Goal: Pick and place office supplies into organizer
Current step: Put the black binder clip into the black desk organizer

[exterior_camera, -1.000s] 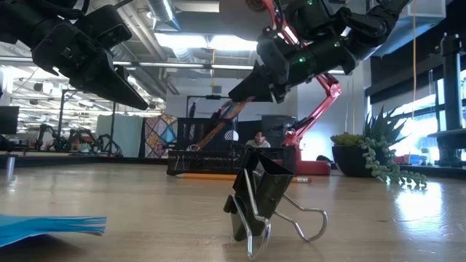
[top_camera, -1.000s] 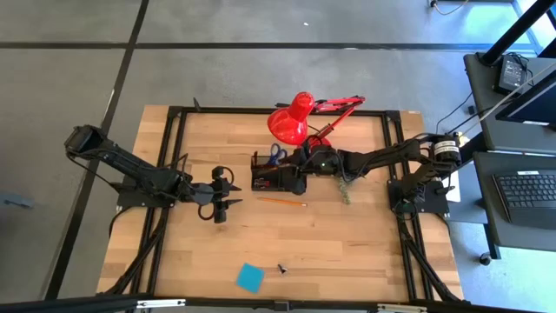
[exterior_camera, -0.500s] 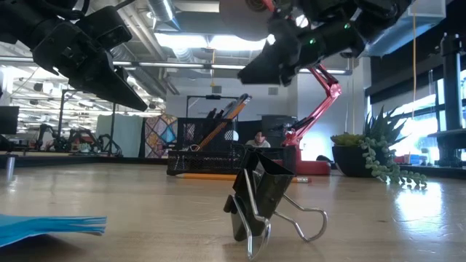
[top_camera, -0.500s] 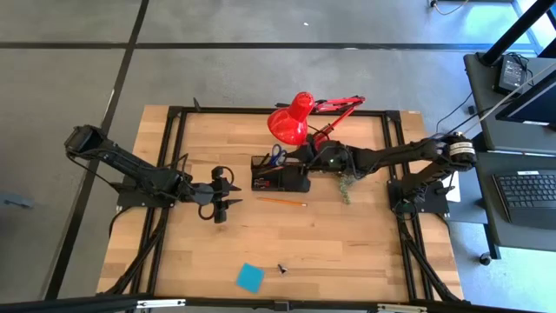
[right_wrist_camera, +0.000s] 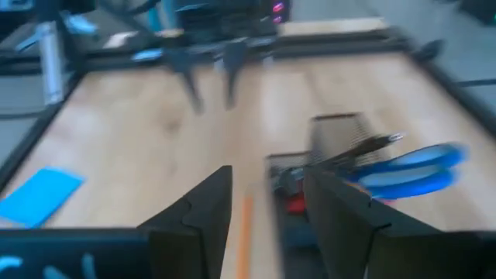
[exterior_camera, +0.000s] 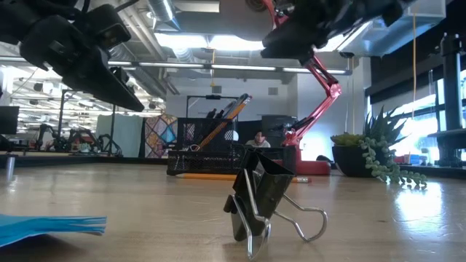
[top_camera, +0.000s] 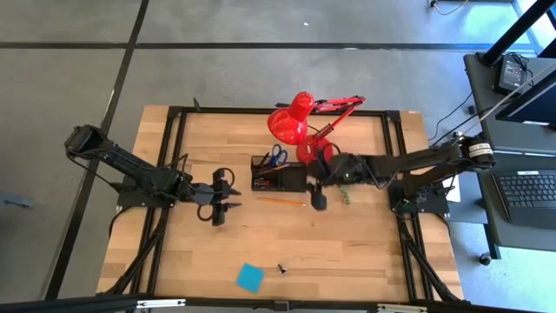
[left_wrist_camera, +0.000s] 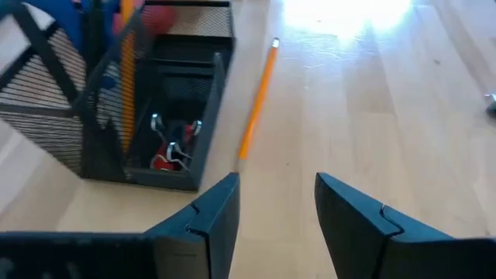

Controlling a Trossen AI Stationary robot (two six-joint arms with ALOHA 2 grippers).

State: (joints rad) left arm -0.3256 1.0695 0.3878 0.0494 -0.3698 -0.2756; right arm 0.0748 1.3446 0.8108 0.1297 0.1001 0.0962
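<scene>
Right claw (top_camera: 317, 198) apart, empty, beside organizer (top_camera: 278, 176); left claw (top_camera: 222, 197) apart, idle

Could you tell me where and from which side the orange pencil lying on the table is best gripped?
Grip the orange pencil near mid-shaft, from straight above, fingers across its thin length. It lies flat on bare wood in front of the organizer, apart from it, so both sides look free. The open right gripper seems nearest.

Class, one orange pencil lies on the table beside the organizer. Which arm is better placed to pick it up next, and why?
Probably the left. The left gripper is open, empty and aimed at the pencil, which lies beside the organizer. The right gripper is also open, near its other end.
</scene>
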